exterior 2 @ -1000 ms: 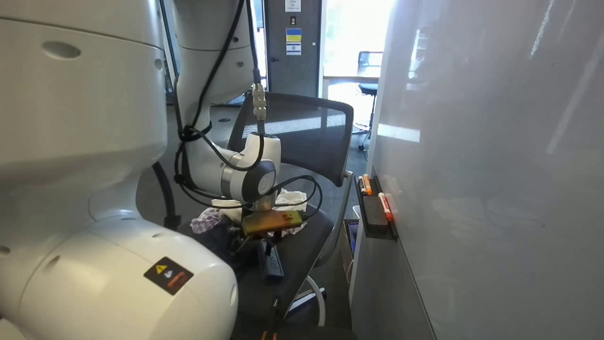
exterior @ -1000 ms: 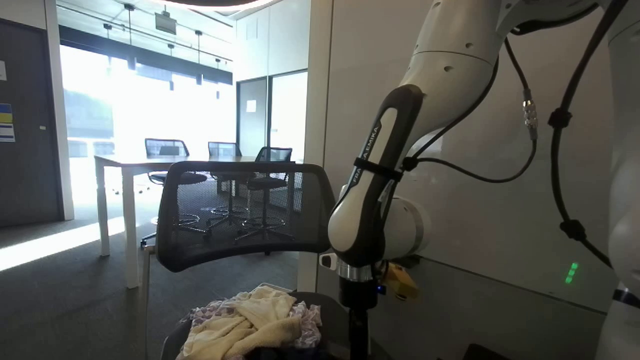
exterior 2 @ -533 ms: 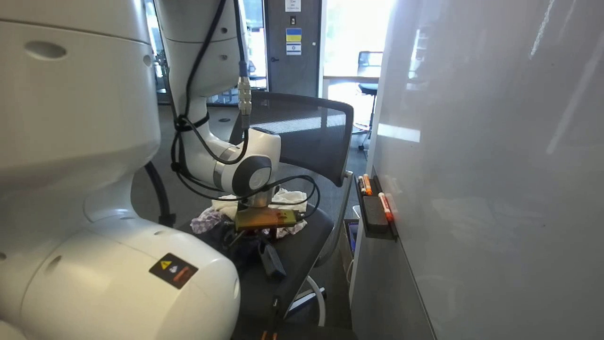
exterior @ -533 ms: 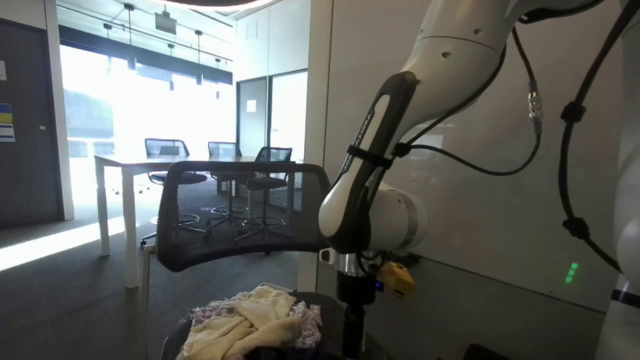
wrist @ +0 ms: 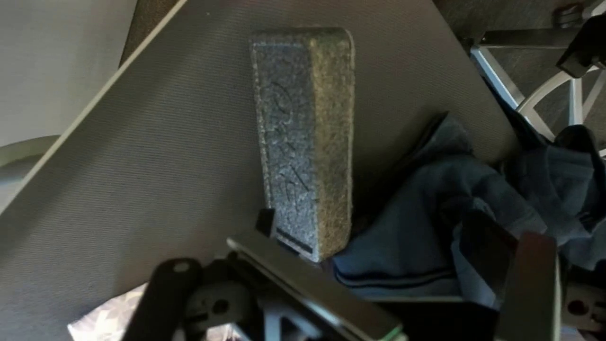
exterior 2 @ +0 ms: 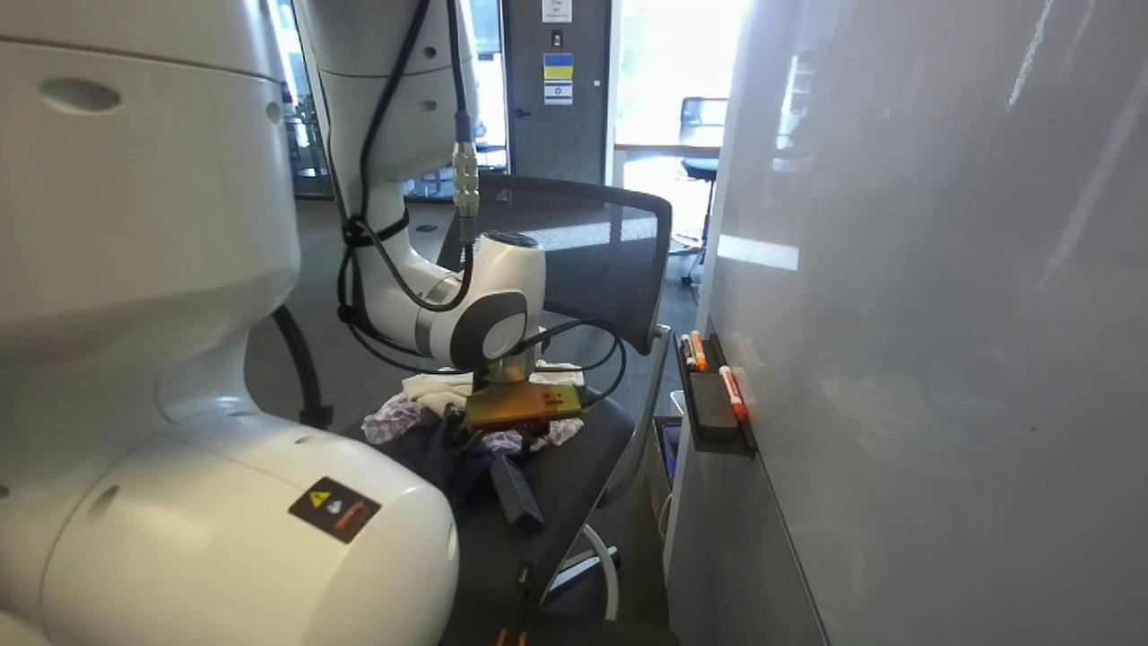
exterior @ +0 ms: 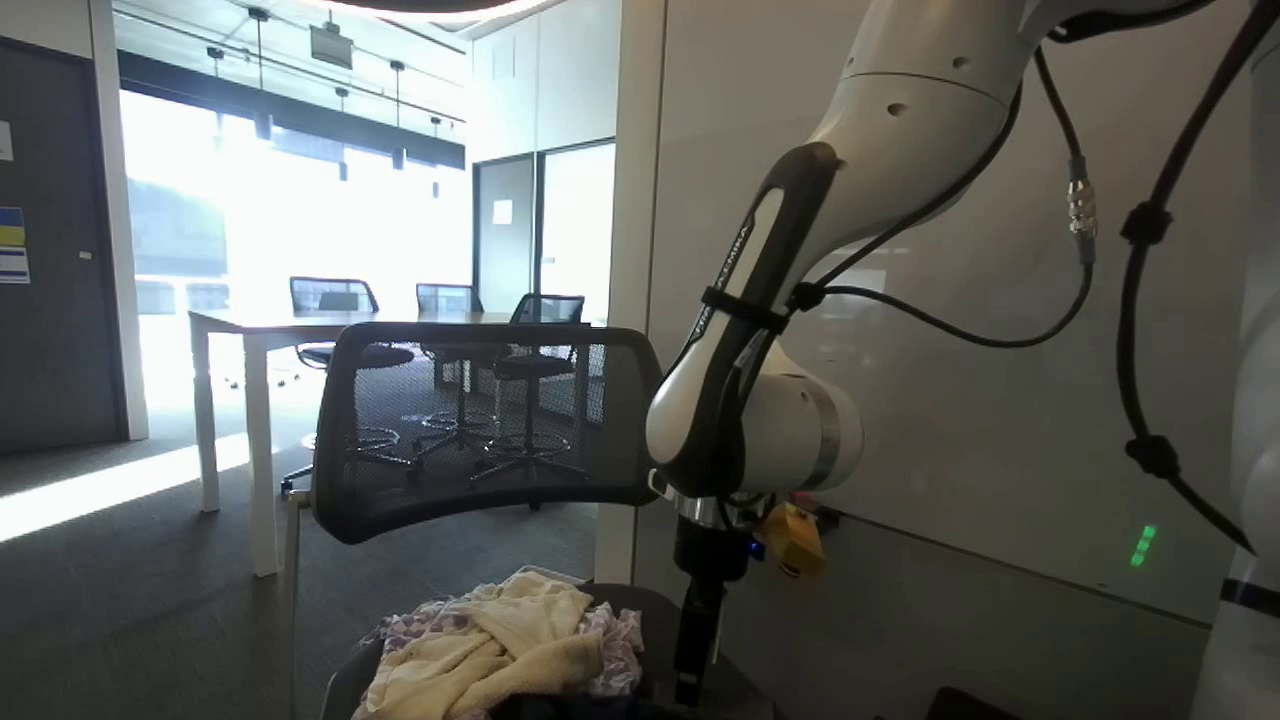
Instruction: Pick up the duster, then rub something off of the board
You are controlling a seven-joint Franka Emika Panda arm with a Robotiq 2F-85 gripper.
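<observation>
Your fingers (wrist: 532,284) are spread wide w/ nothing in hold; the gripper (exterior: 688,690) hangs near one end of the duster (wrist: 303,142). Wrist view: one finger overlaps that end, can't tell if touching. Duster's on the chair seat (wrist: 180,156), lettered face showing. In your way: dk blue cloth (wrist: 416,222), bunched right beside the duster & partly btwn your fingers in wrist view. Past duster's gripper end: patterned cloth (exterior 2: 392,419) & cream towel (exterior: 500,640), chair back (exterior: 490,430) behind them. The board (exterior 2: 942,314) stands close by the chair, off duster's side, its ledge (exterior 2: 726,447) holding a dk block (exterior 2: 713,408) & markers (exterior 2: 732,395). Vs 1 s ago: gripper's up a bit in both exterior views; duster's gripper end, part-covered then, shows now in an exterior view.
</observation>
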